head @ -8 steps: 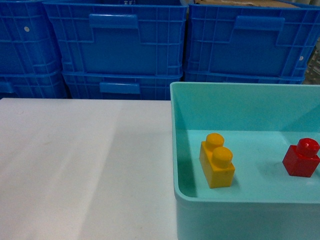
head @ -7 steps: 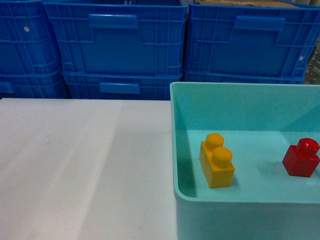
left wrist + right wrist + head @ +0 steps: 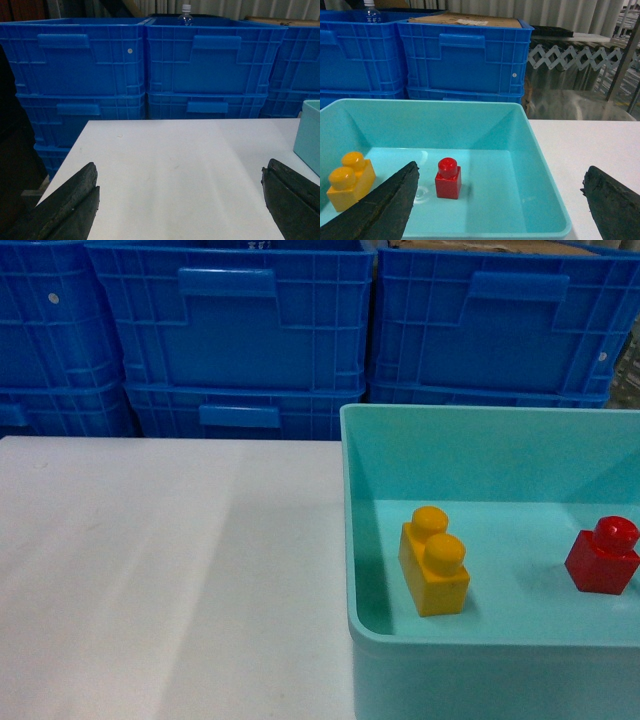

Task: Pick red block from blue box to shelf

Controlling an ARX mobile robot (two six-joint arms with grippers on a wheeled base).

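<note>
- Turquoise plastic formed the blue box (image 3: pixel 480 455), which stood on the right part of the white bench (image 3: pixel 170 570); in the right wrist view the box (image 3: pixel 547 175) was seen from above its near rim.
- Inside the box, the red block (image 3: pixel 603 557) rested upright on the floor, stud up, towards the right side in the head view; in the right wrist view it (image 3: pixel 448 179) sat near the middle of the floor.
- A yellow two-stud brick (image 3: pixel 435 561) was also seen on the box floor, to the left of the red block and well apart from it, nearer the left wall; it appeared at the lower left of the right wrist view (image 3: pixel 350 180).
- The left gripper (image 3: pixel 180 210) was held above bare bench surface with its dark fingers (image 3: pixel 70 207) spread wide apart at the two sides of the view, nothing between them.
- The right gripper (image 3: pixel 500 205) was held over the near part of the box, its fingers (image 3: pixel 380 210) likewise spread wide, with nothing gripped; the red block lay beyond the fingertips, just right of the left finger, untouched.
- Dark blue ribbed crates (image 3: pixel 230 330) with handles were stacked behind the bench, across the whole background.
- A clear bottle top (image 3: pixel 185 14) was seen above the crates.
- Neither gripper was visible in the head view.
</note>
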